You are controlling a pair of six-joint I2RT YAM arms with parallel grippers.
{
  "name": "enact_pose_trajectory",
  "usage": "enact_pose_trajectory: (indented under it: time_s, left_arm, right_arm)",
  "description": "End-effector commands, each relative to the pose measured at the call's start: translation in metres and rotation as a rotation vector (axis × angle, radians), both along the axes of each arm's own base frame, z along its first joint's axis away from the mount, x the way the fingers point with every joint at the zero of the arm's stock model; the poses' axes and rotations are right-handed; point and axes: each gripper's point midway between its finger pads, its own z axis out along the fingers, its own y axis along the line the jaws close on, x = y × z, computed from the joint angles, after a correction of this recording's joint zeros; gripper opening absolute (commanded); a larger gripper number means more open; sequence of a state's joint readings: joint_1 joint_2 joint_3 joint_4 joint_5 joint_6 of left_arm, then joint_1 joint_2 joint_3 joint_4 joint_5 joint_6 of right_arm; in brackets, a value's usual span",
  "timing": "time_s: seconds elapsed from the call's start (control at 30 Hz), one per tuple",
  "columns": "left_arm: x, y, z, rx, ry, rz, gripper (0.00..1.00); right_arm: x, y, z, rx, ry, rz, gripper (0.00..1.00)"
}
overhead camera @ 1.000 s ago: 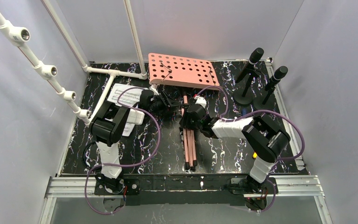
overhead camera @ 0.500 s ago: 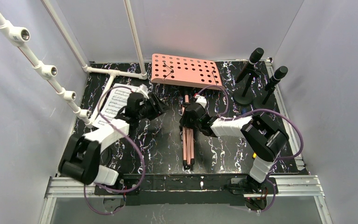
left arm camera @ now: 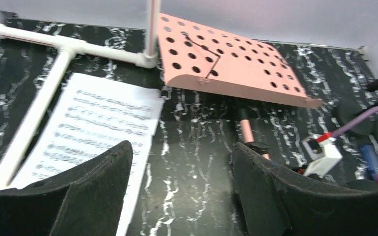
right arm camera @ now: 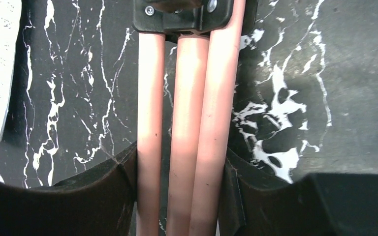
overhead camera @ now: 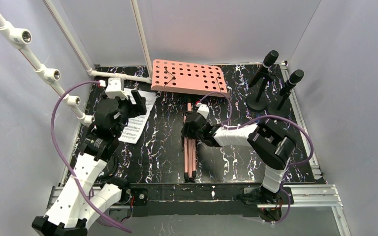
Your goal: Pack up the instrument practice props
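Note:
The salmon-pink perforated music desk (overhead camera: 187, 77) (left arm camera: 226, 64) lies tilted at the back of the table. Its folded pink tripod legs (overhead camera: 190, 157) (right arm camera: 187, 98) run toward the near edge. My right gripper (overhead camera: 192, 132) (right arm camera: 181, 155) is shut on the three legs just below their black collar. White sheet-music pages (overhead camera: 135, 120) (left arm camera: 98, 118) lie flat at the left. My left gripper (overhead camera: 137, 103) (left arm camera: 182, 146) hovers over their right edge, open and holding nothing. Two black microphones (overhead camera: 263, 73) (overhead camera: 288, 86) stand upright on round bases at the back right.
A white plastic pipe frame (overhead camera: 123, 76) (left arm camera: 69, 49) runs along the back left, right beside the pages. Grey walls close in the back and both sides. A small blue and red object (left arm camera: 371, 160) lies near the microphone bases.
My left arm swung back and left, away from the desk to above the sheet music, and its jaws opened wider. The right gripper, legs and desk shifted slightly left.

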State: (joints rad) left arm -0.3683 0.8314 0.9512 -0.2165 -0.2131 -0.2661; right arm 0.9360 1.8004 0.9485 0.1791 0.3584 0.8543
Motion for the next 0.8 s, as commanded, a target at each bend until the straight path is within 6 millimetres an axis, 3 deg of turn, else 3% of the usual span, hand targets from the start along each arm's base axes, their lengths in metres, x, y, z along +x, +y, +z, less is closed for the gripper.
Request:
enact_pose_trajectory:
  time_s: [0.0, 0.07, 0.3, 0.5, 0.77]
  left_arm:
    - [-0.009, 0.033, -0.030, 0.191, 0.033, 0.087, 0.72]
    - [-0.013, 0.034, -0.036, 0.198, 0.028, 0.077, 0.72]
    - [-0.026, 0.045, -0.023, 0.205, -0.034, 0.102, 0.72]
    - [-0.034, 0.046, -0.017, 0.184, -0.068, 0.097, 0.72]
    - [-0.037, 0.045, -0.013, 0.176, -0.093, 0.087, 0.72]
  right_arm:
    - [0.012, 0.057, 0.059, 0.184, -0.135, -0.009, 0.53]
    - [0.010, 0.063, 0.061, 0.180, -0.149, -0.015, 0.60]
    - [0.006, 0.063, 0.060, 0.183, -0.165, -0.048, 0.79]
    - [-0.012, 0.068, 0.062, 0.202, -0.172, 0.003, 0.82]
    - [-0.026, 0.099, 0.070, 0.273, -0.205, 0.153, 0.88]
